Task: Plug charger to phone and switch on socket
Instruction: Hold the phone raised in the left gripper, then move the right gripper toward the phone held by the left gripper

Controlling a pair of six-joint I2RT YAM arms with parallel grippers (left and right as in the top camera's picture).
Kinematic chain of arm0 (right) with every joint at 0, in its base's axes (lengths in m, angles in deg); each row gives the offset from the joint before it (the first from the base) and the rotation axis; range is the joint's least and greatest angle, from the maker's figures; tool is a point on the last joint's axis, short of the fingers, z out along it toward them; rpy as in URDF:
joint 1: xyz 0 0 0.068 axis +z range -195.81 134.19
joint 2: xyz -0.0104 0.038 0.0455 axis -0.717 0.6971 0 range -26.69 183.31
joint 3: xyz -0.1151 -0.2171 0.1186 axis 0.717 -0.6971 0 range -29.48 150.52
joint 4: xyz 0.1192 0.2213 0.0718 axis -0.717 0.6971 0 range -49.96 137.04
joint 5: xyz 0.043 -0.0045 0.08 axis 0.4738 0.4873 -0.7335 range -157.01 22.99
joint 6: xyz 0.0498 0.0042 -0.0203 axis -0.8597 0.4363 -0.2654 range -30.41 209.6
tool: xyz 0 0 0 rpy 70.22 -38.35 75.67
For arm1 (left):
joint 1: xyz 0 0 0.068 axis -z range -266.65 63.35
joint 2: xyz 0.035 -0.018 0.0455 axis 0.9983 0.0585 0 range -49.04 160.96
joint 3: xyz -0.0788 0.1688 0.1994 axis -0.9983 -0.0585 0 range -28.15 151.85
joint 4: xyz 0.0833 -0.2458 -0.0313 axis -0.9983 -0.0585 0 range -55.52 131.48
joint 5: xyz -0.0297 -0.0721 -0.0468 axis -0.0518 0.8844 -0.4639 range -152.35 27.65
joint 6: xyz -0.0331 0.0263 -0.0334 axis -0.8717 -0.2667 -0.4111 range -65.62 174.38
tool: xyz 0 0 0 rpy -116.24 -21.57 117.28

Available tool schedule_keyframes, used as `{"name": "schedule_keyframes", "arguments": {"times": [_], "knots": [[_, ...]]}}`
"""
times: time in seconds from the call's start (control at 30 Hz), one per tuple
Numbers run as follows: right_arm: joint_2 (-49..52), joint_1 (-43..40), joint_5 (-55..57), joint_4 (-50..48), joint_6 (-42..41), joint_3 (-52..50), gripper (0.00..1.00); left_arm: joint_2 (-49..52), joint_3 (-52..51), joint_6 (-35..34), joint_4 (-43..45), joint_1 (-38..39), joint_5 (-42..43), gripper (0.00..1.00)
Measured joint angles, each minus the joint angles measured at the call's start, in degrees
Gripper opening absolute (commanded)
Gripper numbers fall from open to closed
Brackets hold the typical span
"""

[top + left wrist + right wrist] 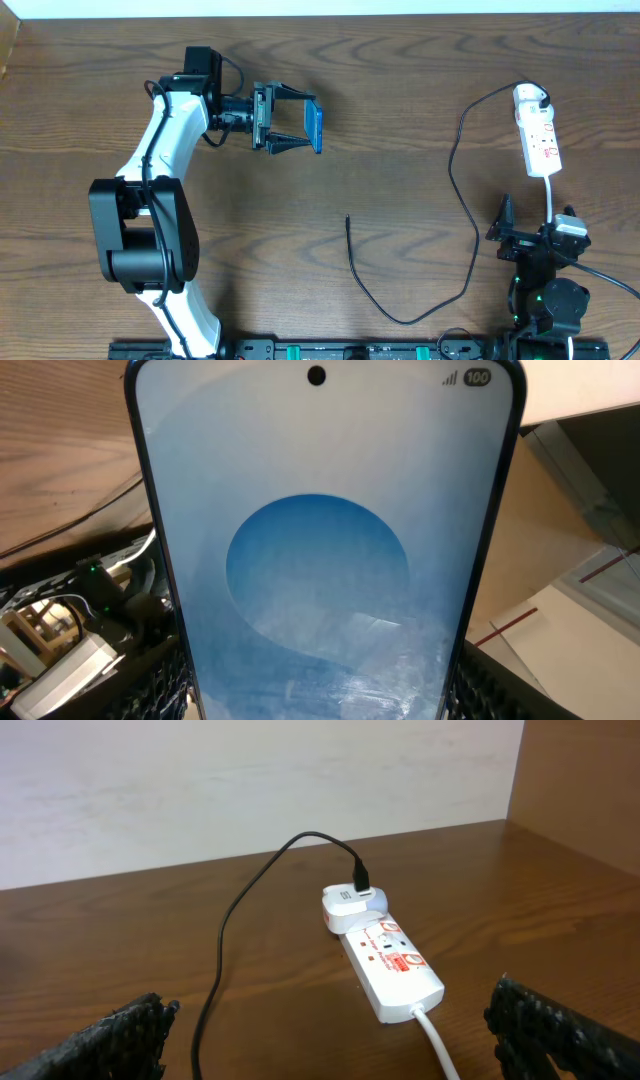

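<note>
1. Phone: pale blue screen with one deeper blue circle at centre; thin dark bezel.
2. Charger: black cable along all the length that shows.
3. Socket: white body with red markings; its cord is white.
4. Table: dark brown with wood-grain streaks.
5. Left arm: white shell, black joints.

The phone screen shows "100" beside signal bars, top corner.

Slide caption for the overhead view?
Left gripper holds phone; charger lies loose on table, plugged into socket; right gripper open.
</note>
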Motion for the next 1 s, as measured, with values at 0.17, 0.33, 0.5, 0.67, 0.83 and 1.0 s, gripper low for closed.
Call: {"name": "schedule_keyframes", "arguments": {"times": [0.17, 0.33, 0.5, 0.67, 0.83, 1.0], "knots": [[0.0, 0.0, 0.0, 0.0, 0.0, 0.0, 0.99, 0.0, 0.0, -0.2, 1.4, 0.0, 0.0, 0.07], [0.0, 0.0, 0.0, 0.0, 0.0, 0.0, 0.99, 0.0, 0.0, -0.4, 1.9, 0.0, 0.0, 0.07], [0.0, 0.0, -0.2, -0.1, 0.0, 0.0, 0.99, 0.0, 0.0, -0.6, 1.9, 0.0, 0.0, 0.07], [0.0, 0.0, -1.8, -2.0, 0.0, 0.0, 0.99, 0.0, 0.0, -0.6, 1.9, 0.0, 0.0, 0.07], [0.0, 0.0, -2.6, -3.6, 0.0, 0.3, 0.99, 0.0, 0.0, -0.6, 1.9, 0.0, 0.0, 0.07], [1.3, 0.0, -3.3, -3.8, 0.4, 4.7, 0.99, 0.0, 0.0, -0.6, 2.1, 0.0, -0.2, 0.07]]}}
